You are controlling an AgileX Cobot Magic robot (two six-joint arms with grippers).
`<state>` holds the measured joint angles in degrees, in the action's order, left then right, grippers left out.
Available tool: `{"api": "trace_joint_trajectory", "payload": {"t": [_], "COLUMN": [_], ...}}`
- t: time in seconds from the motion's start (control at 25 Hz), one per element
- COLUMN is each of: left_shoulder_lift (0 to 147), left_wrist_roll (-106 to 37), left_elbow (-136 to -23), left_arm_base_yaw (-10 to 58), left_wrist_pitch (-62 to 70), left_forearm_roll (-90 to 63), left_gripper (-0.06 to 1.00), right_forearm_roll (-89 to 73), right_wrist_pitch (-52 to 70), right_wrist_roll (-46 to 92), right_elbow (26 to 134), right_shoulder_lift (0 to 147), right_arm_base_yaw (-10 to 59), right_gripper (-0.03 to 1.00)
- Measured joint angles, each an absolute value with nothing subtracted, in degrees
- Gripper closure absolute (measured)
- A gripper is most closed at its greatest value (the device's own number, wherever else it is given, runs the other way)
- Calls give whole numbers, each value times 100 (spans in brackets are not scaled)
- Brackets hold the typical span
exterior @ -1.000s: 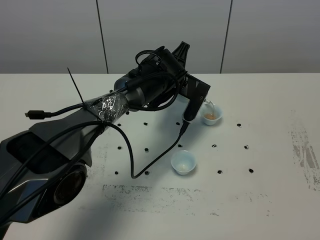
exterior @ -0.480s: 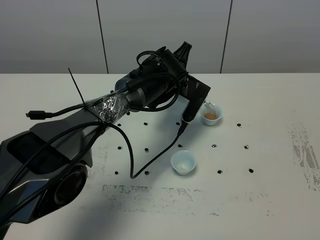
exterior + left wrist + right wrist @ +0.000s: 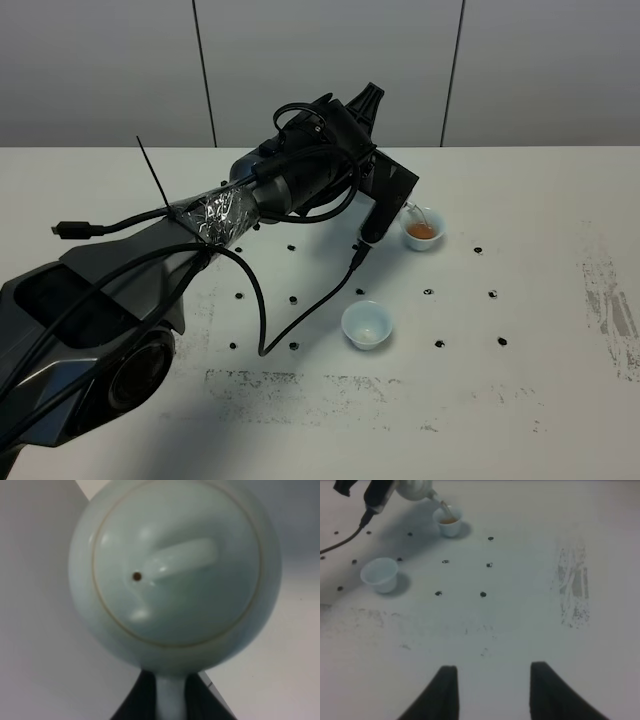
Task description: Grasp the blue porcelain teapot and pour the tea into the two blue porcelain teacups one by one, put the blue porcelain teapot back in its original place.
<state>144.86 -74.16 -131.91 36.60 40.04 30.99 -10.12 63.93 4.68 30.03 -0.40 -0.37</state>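
My left gripper (image 3: 392, 198) is shut on the straight handle of the blue porcelain teapot (image 3: 175, 575), which fills the left wrist view with its lid facing the camera. In the exterior view the pot is mostly hidden behind the gripper; only its spout (image 3: 411, 211) shows, tipped over the far teacup (image 3: 423, 231), which holds reddish-brown tea. The right wrist view shows the tilted teapot (image 3: 416, 488) with its spout over that cup (image 3: 449, 521). The near teacup (image 3: 367, 324) stands empty, apart from the pot. My right gripper (image 3: 492, 692) is partly open and empty, well above the table.
A black cable (image 3: 305, 318) hangs from the left arm and loops on the white table (image 3: 540, 330) just left of the near cup. Small black dots mark the tabletop. A scuffed grey patch (image 3: 605, 300) lies at the right.
The left gripper has stayed in place with the tilted teapot, and the tea in the far cup looks a little fuller. The hanging cable has swung a bit. The right gripper has not visibly moved.
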Motion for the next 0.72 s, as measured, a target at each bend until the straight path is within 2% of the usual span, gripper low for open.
{"api": "trace_joint_trajectory", "payload": {"t": [0.72], "left_shoulder_lift": [14486], "left_wrist_roll": [-7532], "left_elbow": [-13191], "left_arm_base_yaw": [3660], "left_wrist_pitch": [3998], "left_forearm_roll": [3199], "left_gripper": [90], "right_forearm_roll": [-1012], "right_wrist_pitch": [6391], "right_wrist_roll": [468], "right_elbow": [3003], "right_shoulder_lift": [-40], "right_arm_base_yaw": [-37], "right_gripper": [64]}}
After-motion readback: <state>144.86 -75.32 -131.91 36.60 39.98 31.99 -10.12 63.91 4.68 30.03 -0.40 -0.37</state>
